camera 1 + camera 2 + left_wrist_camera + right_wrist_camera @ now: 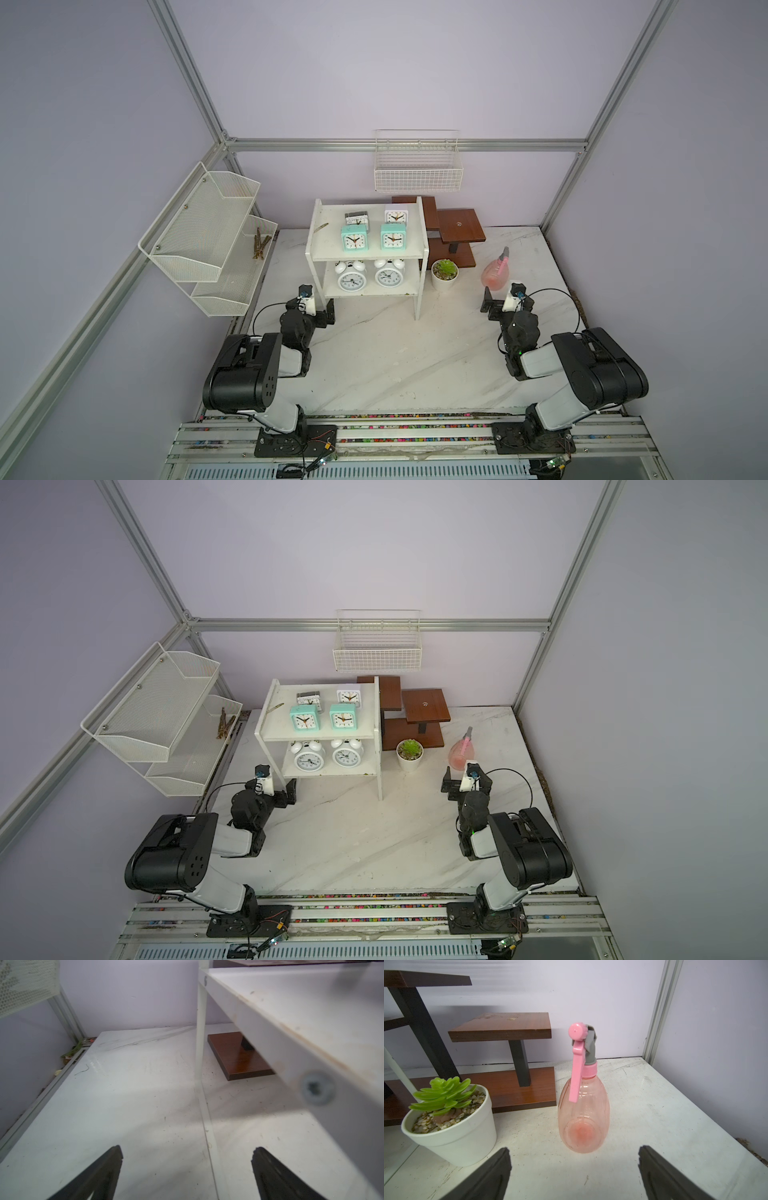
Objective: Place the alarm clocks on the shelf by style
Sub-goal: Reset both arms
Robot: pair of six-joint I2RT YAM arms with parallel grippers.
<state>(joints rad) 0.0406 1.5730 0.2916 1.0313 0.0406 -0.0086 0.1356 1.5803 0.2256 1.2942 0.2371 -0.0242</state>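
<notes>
Evidently style-sorted: square alarm clocks [354, 239] on the upper board of the shelf [328, 247], twin-bell clocks [351, 278] below; left gripper [309, 309] at seven o'clock, right gripper [508, 305] at four, jaws wide, empty.

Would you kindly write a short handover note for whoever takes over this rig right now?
Left gripper: open, empty, low beside the shelf.
Right gripper: open, empty, facing the pink spray bottle.
Upper tier: two mint-green square clocks in front, silver-grey clock and white square clock behind.
Lower tier: two twin-bell clocks.
Done: all six shelved by style. Left: apparently nothing.
</notes>
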